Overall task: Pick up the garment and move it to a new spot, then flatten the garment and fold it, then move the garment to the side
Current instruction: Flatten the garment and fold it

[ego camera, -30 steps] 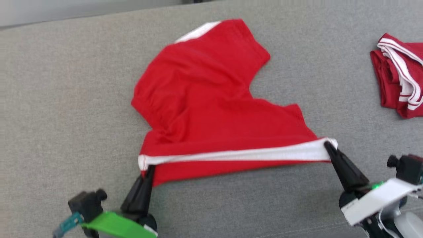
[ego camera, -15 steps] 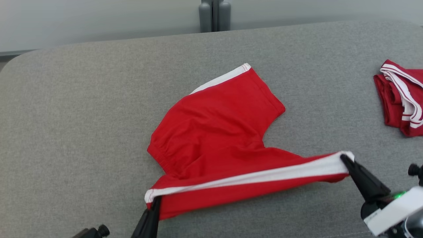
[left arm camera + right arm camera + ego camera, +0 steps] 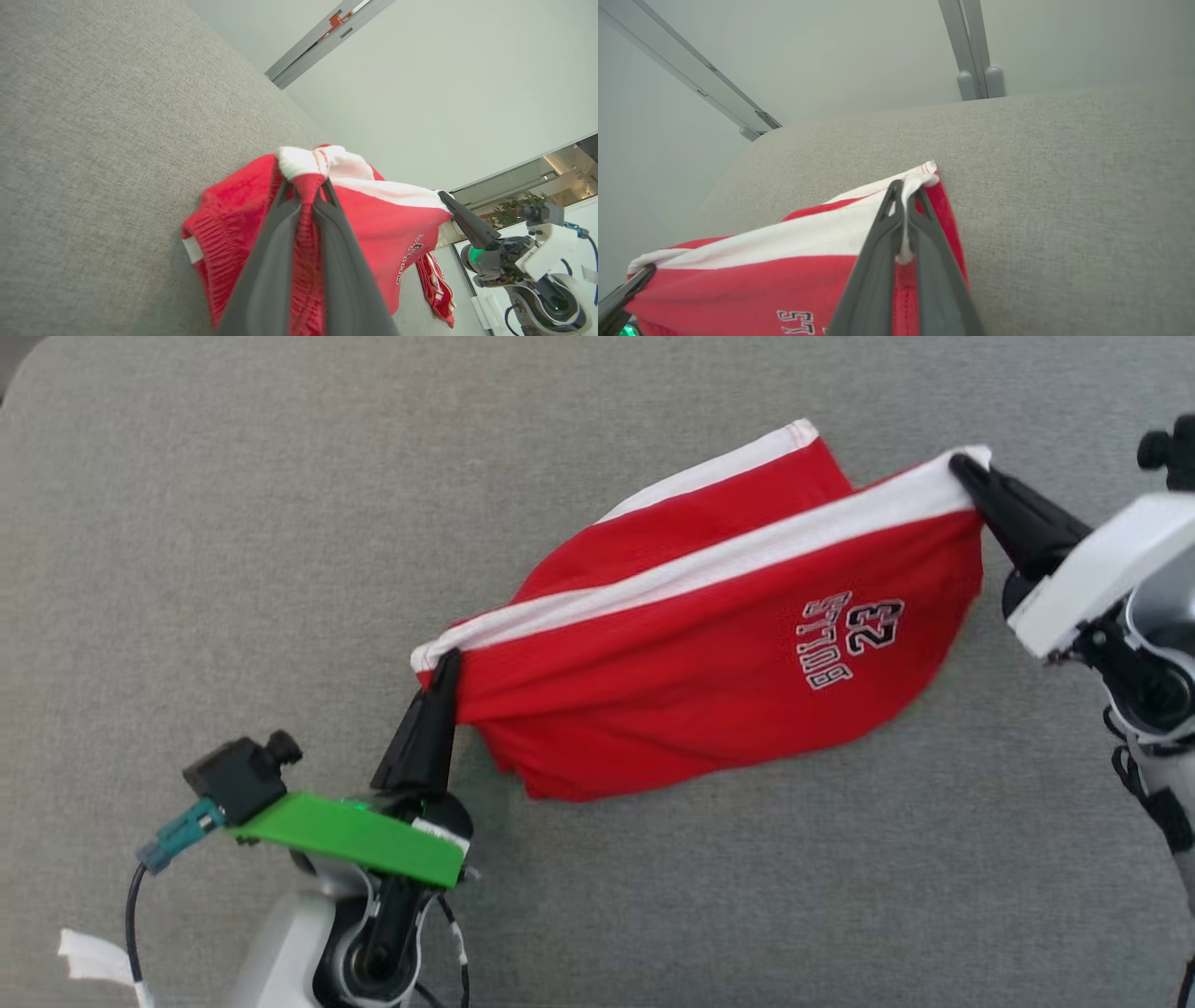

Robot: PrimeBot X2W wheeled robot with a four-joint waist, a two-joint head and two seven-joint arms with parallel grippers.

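Observation:
The garment (image 3: 672,681) is a pair of red shorts with a white side stripe and a "BULLS 23" print. It hangs stretched between my two grippers, and its lower folds rest on the grey cushion (image 3: 187,569). My left gripper (image 3: 446,665) is shut on the stripe's left end; the left wrist view shows red and white cloth bunched at its tip (image 3: 303,179). My right gripper (image 3: 962,471) is shut on the stripe's right end, where white cloth is pinched between its fingers (image 3: 903,186). The far leg lies behind, partly hidden.
In the left wrist view a second folded red and white garment (image 3: 434,284) lies on the cushion beyond the held one. A pale wall and a grey metal post (image 3: 976,70) stand behind the cushion's far edge. Bare cushion surrounds the shorts.
The head camera has tilted down. Both grippers have lifted the striped edge and carried it over the rest of the shorts, so the printed side now faces me.

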